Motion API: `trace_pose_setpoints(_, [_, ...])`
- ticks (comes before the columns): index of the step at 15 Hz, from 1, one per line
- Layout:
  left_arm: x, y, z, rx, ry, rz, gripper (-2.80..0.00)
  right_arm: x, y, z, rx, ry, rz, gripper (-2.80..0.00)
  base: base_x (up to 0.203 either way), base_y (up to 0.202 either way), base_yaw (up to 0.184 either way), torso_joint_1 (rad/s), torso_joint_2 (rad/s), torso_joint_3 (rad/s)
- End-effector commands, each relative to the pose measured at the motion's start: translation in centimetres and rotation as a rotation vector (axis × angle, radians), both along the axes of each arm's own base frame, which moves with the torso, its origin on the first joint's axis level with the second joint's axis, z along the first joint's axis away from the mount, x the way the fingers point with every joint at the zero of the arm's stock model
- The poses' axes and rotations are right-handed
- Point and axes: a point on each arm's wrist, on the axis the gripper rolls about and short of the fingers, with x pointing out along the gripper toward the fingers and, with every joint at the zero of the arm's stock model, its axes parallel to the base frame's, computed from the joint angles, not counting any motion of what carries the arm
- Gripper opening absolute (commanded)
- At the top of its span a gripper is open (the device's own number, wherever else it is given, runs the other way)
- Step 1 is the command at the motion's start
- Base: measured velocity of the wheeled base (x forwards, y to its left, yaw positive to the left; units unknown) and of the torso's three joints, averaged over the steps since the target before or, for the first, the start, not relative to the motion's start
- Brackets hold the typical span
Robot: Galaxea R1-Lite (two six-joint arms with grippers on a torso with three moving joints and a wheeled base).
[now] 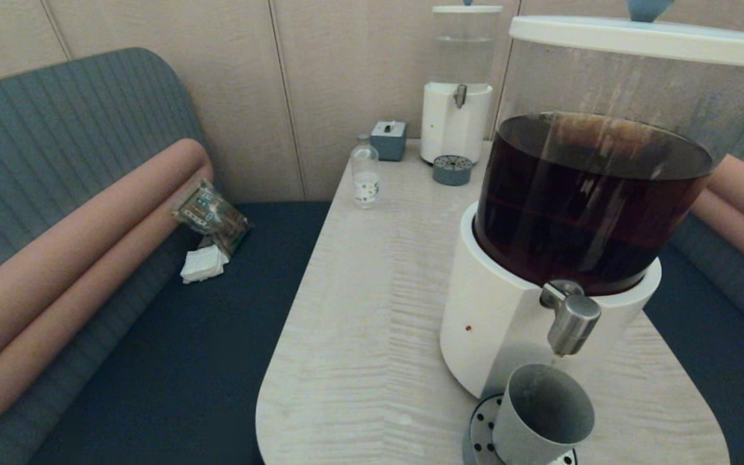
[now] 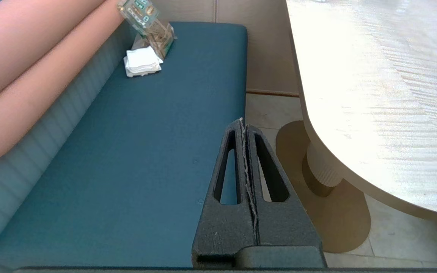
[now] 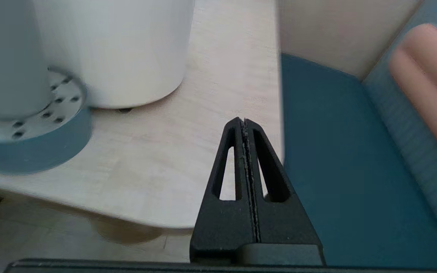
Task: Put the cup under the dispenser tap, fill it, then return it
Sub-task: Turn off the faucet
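Cup (image 1: 543, 413): grey-green handleless tumbler, standing upright on the perforated drip tray (image 1: 483, 426) at the near end of the pale wood-grain surface (image 1: 372, 310), directly beneath the dispenser tap (image 1: 571, 318); no pincer touches it. Dispenser tap: brushed-steel spout projecting from the white base of the large dispenser (image 1: 578, 213), whose clear tank holds dark brown liquid under a white lid. Smaller dispenser (image 1: 457, 84): clear liquid, white base, at the far end of the surface, with its own round grey drip tray (image 1: 453, 170) in front. Small clear bottle (image 1: 365, 174) and small grey box (image 1: 389, 140): beside that dispenser, toward the robot's left. Left pincer (image 2: 245, 125): closed, empty, fingers pressed together, hanging above the blue bench seat (image 2: 127, 159) off the surface's left edge, near the table pedestal (image 2: 323, 170). Right pincer (image 3: 244, 123): closed, empty, hanging at the near right corner of the surface, near the drip tray yet apart from it. Snack packet (image 1: 210, 216) and folded white napkin (image 1: 203, 265): on the left bench seat against the salmon cushion (image 1: 75, 258).
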Motion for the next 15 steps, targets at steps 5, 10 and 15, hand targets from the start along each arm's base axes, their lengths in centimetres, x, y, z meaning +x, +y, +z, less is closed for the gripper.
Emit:
trace_pose_setpoints(5, [0.01,0.00,0.00,0.000,0.002,0.002,-2.80,0.05,0.04,-0.86,0.047,0.063,0.020,-2.80,0.000,0.000,0.000,0.000,0.00,0.000])
trace_pose_setpoints(10, [0.02,0.00,-0.02,-0.001,0.002,0.000,-2.80,0.04,0.04,-0.90,0.047,0.061,0.020,-2.80,0.000,0.000,0.000,0.000,0.00,0.000])
trace_pose_setpoints(15, [0.01,0.00,0.02,-0.001,0.001,-0.001,-2.80,0.04,0.04,-0.86,0.060,0.061,0.020,-2.80,0.000,0.000,0.000,0.000,0.00,0.000])
